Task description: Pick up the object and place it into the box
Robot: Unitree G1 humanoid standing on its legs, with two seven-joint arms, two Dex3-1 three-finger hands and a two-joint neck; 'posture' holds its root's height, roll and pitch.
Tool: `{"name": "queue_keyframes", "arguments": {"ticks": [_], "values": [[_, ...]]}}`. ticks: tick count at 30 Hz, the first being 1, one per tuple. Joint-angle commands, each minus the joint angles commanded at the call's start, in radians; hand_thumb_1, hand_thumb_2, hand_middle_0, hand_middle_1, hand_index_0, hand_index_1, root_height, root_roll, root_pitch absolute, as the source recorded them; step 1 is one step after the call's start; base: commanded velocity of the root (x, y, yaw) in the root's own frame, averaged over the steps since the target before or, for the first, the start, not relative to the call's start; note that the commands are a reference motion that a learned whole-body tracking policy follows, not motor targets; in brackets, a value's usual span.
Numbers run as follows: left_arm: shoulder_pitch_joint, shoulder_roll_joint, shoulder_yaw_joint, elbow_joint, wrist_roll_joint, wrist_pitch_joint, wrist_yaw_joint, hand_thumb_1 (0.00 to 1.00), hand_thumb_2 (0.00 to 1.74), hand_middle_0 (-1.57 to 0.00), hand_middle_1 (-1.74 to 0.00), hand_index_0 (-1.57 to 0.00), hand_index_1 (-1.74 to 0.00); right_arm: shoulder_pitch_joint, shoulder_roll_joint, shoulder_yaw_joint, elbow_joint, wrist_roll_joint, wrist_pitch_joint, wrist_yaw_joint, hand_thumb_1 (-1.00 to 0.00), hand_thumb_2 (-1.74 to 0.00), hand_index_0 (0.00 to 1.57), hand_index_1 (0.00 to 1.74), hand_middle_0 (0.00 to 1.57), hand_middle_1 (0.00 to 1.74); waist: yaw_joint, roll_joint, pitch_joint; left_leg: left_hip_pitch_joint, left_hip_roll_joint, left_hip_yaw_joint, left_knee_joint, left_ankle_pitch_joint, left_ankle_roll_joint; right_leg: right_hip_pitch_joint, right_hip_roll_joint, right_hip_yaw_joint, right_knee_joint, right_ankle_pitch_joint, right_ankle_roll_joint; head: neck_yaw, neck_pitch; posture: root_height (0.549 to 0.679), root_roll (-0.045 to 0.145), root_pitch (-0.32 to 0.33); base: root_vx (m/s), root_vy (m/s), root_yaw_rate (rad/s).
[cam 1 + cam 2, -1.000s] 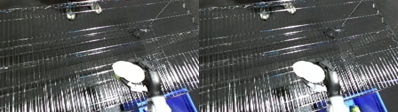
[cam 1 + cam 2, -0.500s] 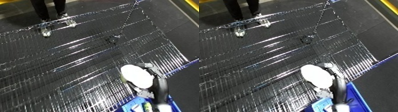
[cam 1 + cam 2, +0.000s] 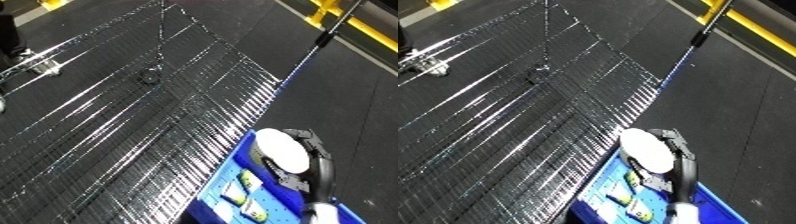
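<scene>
While the right hand (image 3: 306, 155) hangs over the blue bin (image 3: 233, 169), its black fingers are curled round the white object (image 3: 282, 152), a pale rounded disc-like piece carried on the hand's left side. Left eye view: object sits above the bin's upper corner, not yet down inside; below and to the left of the hand, 3 small yellowish packets (image 3: 238, 192) already lie on the bin floor. Wire mesh surface (image 3: 133, 125) spreads away to the hand's left.

Right eye view: same grasp, object (image 3: 645, 151) pressed against the hand (image 3: 669, 157), bin wall (image 3: 600, 186) just beneath. Left hand shows in neither view.

Judgement on the step: placing. Carry the object further inward, clear of the rim, lower before uncurling, and aim for the bare floor beside the packets so it does not bounce off the wall onto the mesh.
</scene>
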Motion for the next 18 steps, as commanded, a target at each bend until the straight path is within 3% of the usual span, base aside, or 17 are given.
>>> {"name": "queue_keyframes", "arguments": {"ticks": [6, 13, 18], "values": [[-0.005, -0.016, -0.025, 0.037, -0.007, -0.014, -0.016, 1.00, 1.74, -1.57, -1.74, -1.57, -1.74, 0.031, -0.010, -0.040, 0.127, 0.067, -0.034, 0.011, -0.80, -1.39, 1.26, 1.39, 1.26, 1.39, -0.031, 0.024, -0.020, 0.036, 0.003, 0.018, -0.009, -0.015, 0.0002, 0.025, -0.0014, 0.015, -0.030, 0.008, 0.0075, 0.070, -0.025, 0.670, 0.072, -0.038, 0.059, 0.047, -0.099], [-0.009, -0.028, -0.041, 0.059, -0.016, -0.015, -0.026, 1.00, 1.74, -1.57, -1.74, -1.57, -1.74, 0.057, -0.011, -0.054, 0.210, 0.136, -0.069, 0.050, -0.45, -0.78, 0.71, 0.78, 0.71, 0.78, -0.050, 0.045, -0.036, 0.058, 0.001, 0.024, -0.026, -0.015, -0.0021, 0.035, 0.0013, 0.023, -0.049, 0.012, 0.0107, 0.083, -0.046, 0.671, 0.074, -0.038, 0.033, 0.022, -0.050], [-0.018, -0.034, -0.048, 0.071, -0.020, -0.015, -0.018, 1.00, 1.74, -1.57, -1.74, -1.57, -1.74, 0.061, -0.014, -0.050, 0.245, 0.158, -0.082, 0.074, -0.20, -0.35, 0.31, 0.35, 0.31, 0.35, -0.052, 0.053, -0.041, 0.064, 0.000, 0.021, -0.037, -0.007, -0.0052, 0.034, 0.0035, 0.025, -0.052, 0.012, 0.0115, 0.082, -0.056, 0.671, 0.075, -0.035, 0.005, 0.002, -0.007]]}}
